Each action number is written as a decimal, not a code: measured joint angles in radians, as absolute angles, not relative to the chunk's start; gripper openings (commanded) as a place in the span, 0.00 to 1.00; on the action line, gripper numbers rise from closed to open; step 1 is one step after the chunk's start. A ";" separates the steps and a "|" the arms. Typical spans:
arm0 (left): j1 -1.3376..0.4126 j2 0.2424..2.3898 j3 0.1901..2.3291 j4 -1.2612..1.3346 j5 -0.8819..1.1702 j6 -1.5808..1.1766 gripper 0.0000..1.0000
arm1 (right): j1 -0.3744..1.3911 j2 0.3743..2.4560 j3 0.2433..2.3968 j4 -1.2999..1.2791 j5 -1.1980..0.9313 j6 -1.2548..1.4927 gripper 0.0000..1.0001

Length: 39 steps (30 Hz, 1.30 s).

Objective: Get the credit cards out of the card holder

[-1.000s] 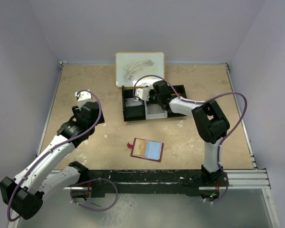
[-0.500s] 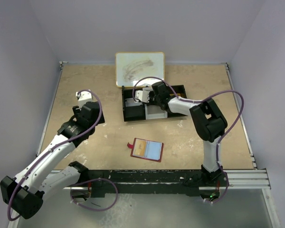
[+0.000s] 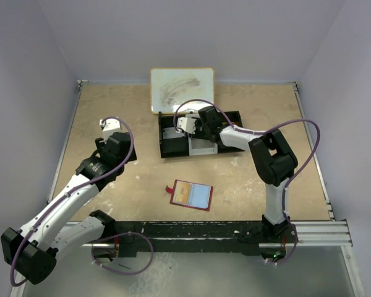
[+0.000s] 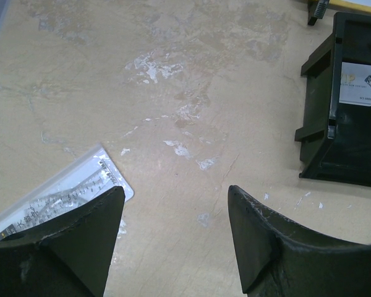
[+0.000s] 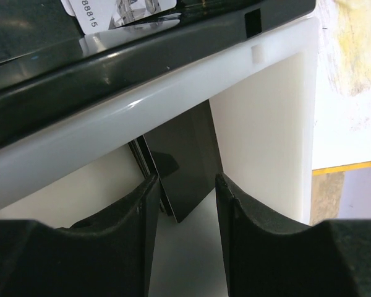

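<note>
1. Down at 6 o'clock from the black tray [image 3: 167, 148], the card holder [image 3: 190, 195] lies flat and open on the table [image 3: 266, 105]. It's well apart from both arms and nothing is touching it.
2. My right gripper [image 5: 185, 185] is up in the tray's white middle compartment [image 5: 266, 124]. Its jaws stand apart, and a dark card [image 5: 187, 154] leans in the compartment just past the tips. It looks let go to me, not pinched.
3. The tray's 9 o'clock compartment has a pair of pale cards lying in it.
4. My left gripper [image 4: 176, 195] hovers out at 9 o'clock of the tray, spread wide with nothing between. A see-through card [image 4: 68, 198] lies on the bare table, partly hidden under the gripper's left side.
5. So my count is several cards out: more than two in the tray, one loose on the table.
6. What's left? From overhead, the sleeves [image 3: 200, 197] show an orange and blue print. That could be another card, but it's too small for me to tell. If it is one, the holder needs another visit. I'd guess the loose card wants tidying too.
</note>
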<state>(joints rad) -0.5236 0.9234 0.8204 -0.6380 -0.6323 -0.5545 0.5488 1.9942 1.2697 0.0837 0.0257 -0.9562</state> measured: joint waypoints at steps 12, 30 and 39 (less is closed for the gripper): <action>-0.524 0.937 0.820 -0.638 -0.627 -0.554 0.65 | 0.549 1.988 1.262 0.076 0.015 -0.908 0.46; -0.524 0.944 0.820 -0.638 -0.598 -0.553 0.66 | 0.549 1.379 0.935 0.334 0.223 -0.204 0.62; -0.524 0.945 0.820 -0.638 -0.571 -0.554 0.71 | 0.549 1.254 0.755 0.170 0.073 0.401 0.61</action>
<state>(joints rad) -0.5236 0.9447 0.8204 -0.6376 -0.5709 -0.5537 0.5488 1.2541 0.7547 0.1703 0.0734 0.4007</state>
